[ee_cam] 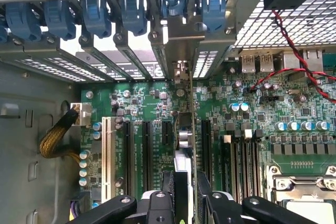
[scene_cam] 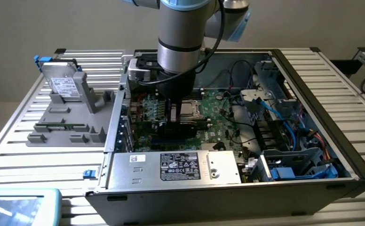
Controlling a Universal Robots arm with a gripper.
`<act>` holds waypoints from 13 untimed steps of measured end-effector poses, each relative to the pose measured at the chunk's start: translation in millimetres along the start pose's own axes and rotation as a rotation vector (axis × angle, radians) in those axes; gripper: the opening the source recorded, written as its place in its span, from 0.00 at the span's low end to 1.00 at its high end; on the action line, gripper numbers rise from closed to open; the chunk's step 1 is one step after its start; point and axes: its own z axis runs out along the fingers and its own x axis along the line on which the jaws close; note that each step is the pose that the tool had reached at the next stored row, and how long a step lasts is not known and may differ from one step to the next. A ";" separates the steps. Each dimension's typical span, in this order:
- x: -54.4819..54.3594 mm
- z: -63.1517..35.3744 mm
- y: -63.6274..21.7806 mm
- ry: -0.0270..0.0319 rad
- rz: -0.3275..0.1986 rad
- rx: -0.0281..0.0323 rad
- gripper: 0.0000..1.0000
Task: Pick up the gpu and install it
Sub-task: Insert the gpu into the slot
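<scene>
My gripper (scene_cam: 180,117) reaches down into the open computer case (scene_cam: 308,94) over the green motherboard (scene_cam: 217,110). It is shut on the gpu (scene_cam: 184,126), which shows there as a dark card standing on edge below the fingers. In the wrist view the gpu (ee_cam: 184,137) runs edge-on from between my gripper (ee_cam: 185,203) toward the case's rear wall. Its silver bracket end (ee_cam: 181,72) sits at the slot openings. The card stands upright over the black expansion slots (ee_cam: 148,150); whether it is seated in one I cannot tell.
Blue retaining clips (ee_cam: 131,14) line the rear wall. Red and black wires (ee_cam: 286,38) and the CPU socket (ee_cam: 304,203) lie nearby. A power supply (scene_cam: 176,167) fills the case's near side. On the exterior view's left, a grey fixture (scene_cam: 69,113) holds a labelled drive (scene_cam: 63,84) and a memory stick (scene_cam: 60,126).
</scene>
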 end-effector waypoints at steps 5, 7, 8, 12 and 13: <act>0.1 0.3 0.2 0.0005 0.000 0.0010 0.28; 0.0 1.1 0.2 0.0003 0.000 0.0012 0.28; 0.0 1.2 0.2 0.0004 0.000 0.0011 0.28; 0.0 1.3 0.2 0.0002 0.000 0.0012 0.28; 0.0 1.3 0.2 0.0001 0.000 0.0012 0.28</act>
